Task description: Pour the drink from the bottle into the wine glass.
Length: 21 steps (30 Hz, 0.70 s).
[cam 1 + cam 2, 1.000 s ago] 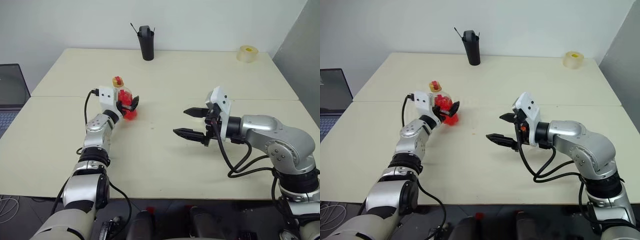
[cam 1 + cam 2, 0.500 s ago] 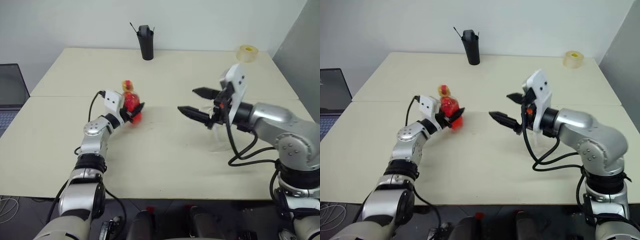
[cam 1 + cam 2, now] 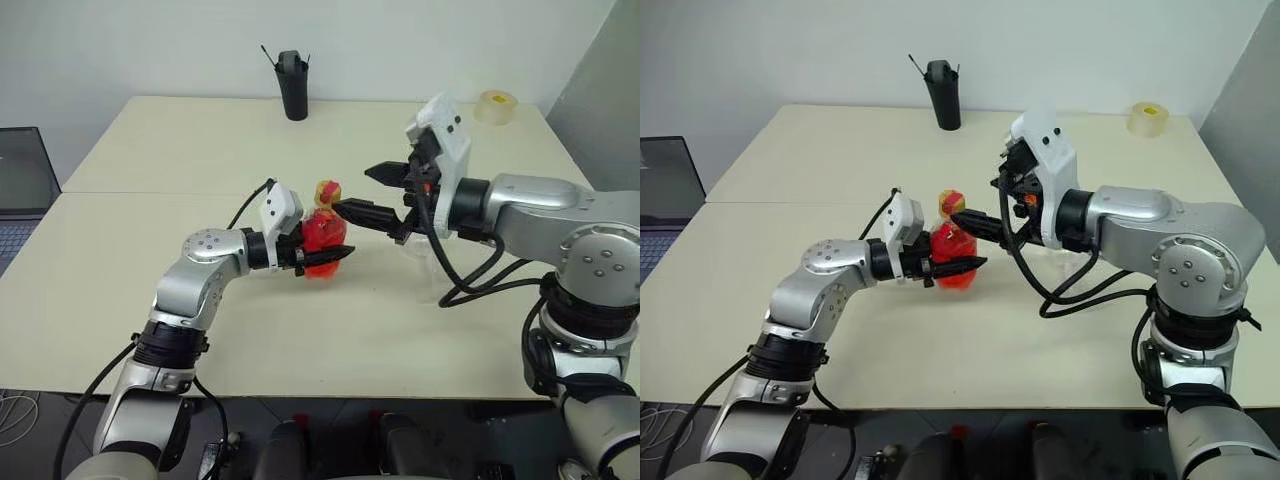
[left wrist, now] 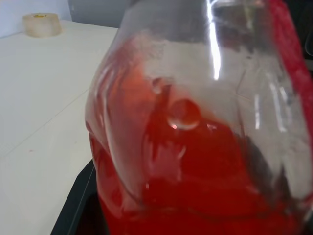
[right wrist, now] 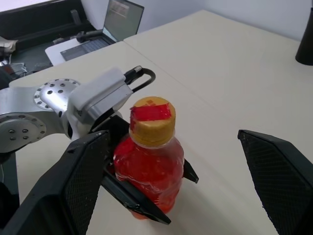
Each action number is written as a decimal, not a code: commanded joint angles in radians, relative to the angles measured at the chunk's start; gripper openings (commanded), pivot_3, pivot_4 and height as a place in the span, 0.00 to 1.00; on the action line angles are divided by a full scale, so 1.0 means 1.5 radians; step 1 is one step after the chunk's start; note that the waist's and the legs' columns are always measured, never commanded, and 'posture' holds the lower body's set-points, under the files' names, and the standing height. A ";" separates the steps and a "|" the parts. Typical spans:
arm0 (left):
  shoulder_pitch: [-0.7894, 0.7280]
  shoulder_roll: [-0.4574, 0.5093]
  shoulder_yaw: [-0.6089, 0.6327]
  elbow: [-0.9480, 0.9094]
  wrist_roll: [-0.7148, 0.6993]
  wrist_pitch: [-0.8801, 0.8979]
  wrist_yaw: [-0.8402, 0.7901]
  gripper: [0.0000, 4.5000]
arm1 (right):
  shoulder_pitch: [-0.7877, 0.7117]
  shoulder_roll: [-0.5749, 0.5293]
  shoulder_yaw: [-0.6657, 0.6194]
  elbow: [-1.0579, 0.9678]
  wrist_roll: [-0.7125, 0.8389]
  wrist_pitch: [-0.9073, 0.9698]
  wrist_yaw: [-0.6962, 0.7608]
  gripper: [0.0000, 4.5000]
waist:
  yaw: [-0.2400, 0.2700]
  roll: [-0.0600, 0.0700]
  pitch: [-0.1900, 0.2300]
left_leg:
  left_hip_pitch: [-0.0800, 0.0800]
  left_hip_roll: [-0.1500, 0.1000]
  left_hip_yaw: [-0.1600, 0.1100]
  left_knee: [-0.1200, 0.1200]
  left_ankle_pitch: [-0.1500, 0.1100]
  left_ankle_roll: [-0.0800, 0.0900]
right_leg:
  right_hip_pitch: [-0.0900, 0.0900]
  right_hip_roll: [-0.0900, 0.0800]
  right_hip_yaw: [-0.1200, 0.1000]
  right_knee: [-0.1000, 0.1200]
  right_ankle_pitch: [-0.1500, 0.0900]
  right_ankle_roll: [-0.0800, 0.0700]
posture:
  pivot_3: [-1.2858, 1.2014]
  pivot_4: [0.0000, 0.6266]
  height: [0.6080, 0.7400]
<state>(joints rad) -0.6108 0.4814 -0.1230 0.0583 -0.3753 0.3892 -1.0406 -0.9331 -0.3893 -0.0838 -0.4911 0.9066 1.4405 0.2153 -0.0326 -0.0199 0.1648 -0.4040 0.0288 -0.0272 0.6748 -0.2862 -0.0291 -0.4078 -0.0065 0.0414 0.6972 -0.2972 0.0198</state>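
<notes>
Gripping bottle [image 3: 322, 229] upright above worktop [image 3: 400, 330] centre: left gripper [image 3: 322, 260], jaws clenched on its body. Right gripper [image 3: 375, 195] near bottle cap, jaws spread wide, grasping nothing. Wine glass [image 3: 432, 270] behind right forearm, mostly hidden. Black holder [image 3: 292, 85] and tape roll [image 3: 495, 106] at far edge; laptop [image 3: 22, 190] off left side.
Left wrist view: drink [image 4: 195, 186], red, filling lower bottle.
Right wrist view: bottle cap yellow with red top, between own wide black fingers [image 5: 78, 186].
</notes>
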 commanded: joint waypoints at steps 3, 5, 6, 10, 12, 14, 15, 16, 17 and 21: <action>-0.048 -0.032 -0.007 0.032 0.031 -0.075 0.001 0.52 | -0.023 0.048 -0.017 0.016 -0.030 -0.007 -0.049 1.00 | 0.001 0.000 0.000 | 0.000 0.000 0.000 0.000 0.000 0.000 | 0.000 0.000 0.000 0.000 0.000 0.000 | 0.52 0.24 1.00; -0.053 -0.041 -0.009 0.042 0.037 -0.085 0.000 0.52 | -0.025 0.055 -0.024 0.020 -0.027 -0.003 -0.050 1.00 | 0.001 0.000 0.000 | 0.000 0.000 0.000 0.000 0.000 0.000 | 0.000 0.000 0.000 0.000 0.000 0.000 | 0.52 0.24 1.00; -0.054 -0.045 -0.008 0.045 0.037 -0.085 0.001 0.52 | -0.026 0.056 -0.025 0.021 -0.028 0.000 -0.051 1.00 | 0.001 0.000 0.000 | 0.000 0.000 0.000 0.000 0.000 0.000 | 0.000 0.000 0.000 0.000 0.000 0.000 | 0.52 0.24 1.00; -0.053 -0.061 0.001 0.042 0.026 -0.077 0.005 0.52 | -0.029 0.058 -0.027 0.026 -0.035 0.006 -0.055 0.96 | 0.000 0.000 0.000 | 0.000 0.000 0.000 0.000 0.000 0.000 | 0.000 0.000 0.000 0.000 0.000 0.000 | 0.52 0.24 1.00; -0.049 -0.064 0.003 0.038 0.028 -0.079 0.007 0.52 | -0.027 0.061 -0.030 0.025 -0.037 0.006 -0.058 0.86 | 0.000 0.000 0.000 | 0.000 0.000 0.000 0.000 0.000 0.000 | 0.000 0.000 0.000 0.000 0.000 0.000 | 0.52 0.24 1.00; -0.047 -0.067 0.004 0.037 0.028 -0.081 0.009 0.52 | -0.027 0.062 -0.029 0.027 -0.040 0.007 -0.060 0.71 | 0.000 0.000 0.000 | 0.000 0.000 0.000 0.000 0.000 0.000 | 0.000 0.000 0.000 0.000 0.000 0.000 | 0.52 0.24 1.00; -0.047 -0.068 0.005 0.037 0.028 -0.082 0.010 0.51 | -0.027 0.063 -0.028 0.027 -0.042 0.007 -0.060 0.63 | 0.000 0.000 0.000 | 0.000 0.000 0.000 0.000 0.000 0.000 | 0.000 0.000 0.000 0.000 0.000 0.000 | 0.52 0.24 1.00; -0.047 -0.069 0.005 0.037 0.027 -0.082 0.010 0.51 | -0.026 0.063 -0.027 0.027 -0.042 0.007 -0.059 0.55 | 0.000 0.000 0.000 | 0.000 0.000 0.000 0.000 0.000 0.000 | 0.000 0.000 0.000 0.000 0.000 0.000 | 0.52 0.24 1.00; -0.047 -0.069 0.006 0.037 0.027 -0.083 0.011 0.51 | -0.026 0.063 -0.028 0.027 -0.043 0.008 -0.059 0.47 | 0.000 0.000 0.000 | 0.000 0.000 0.000 0.000 0.000 0.000 | 0.000 0.000 0.000 0.000 0.000 0.000 | 0.52 0.24 1.00; -0.047 -0.070 0.003 0.044 0.031 -0.094 0.011 0.51 | -0.023 0.069 -0.033 0.028 -0.043 0.005 -0.059 0.26 | 0.000 0.000 0.000 | -0.001 0.000 0.000 0.000 0.000 0.000 | 0.000 0.000 0.000 0.000 0.000 0.000 | 0.52 0.24 1.00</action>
<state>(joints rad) -0.6627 0.3836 -0.1453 0.1564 -0.3128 0.2913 -1.0164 -0.9561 -0.2820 -0.0990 -0.4339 0.8528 1.4508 0.1352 -0.0323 -0.0198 0.1648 -0.4050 0.0286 -0.0273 0.6748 -0.2862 -0.0291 -0.4084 -0.0066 0.0413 0.6972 -0.2972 0.0199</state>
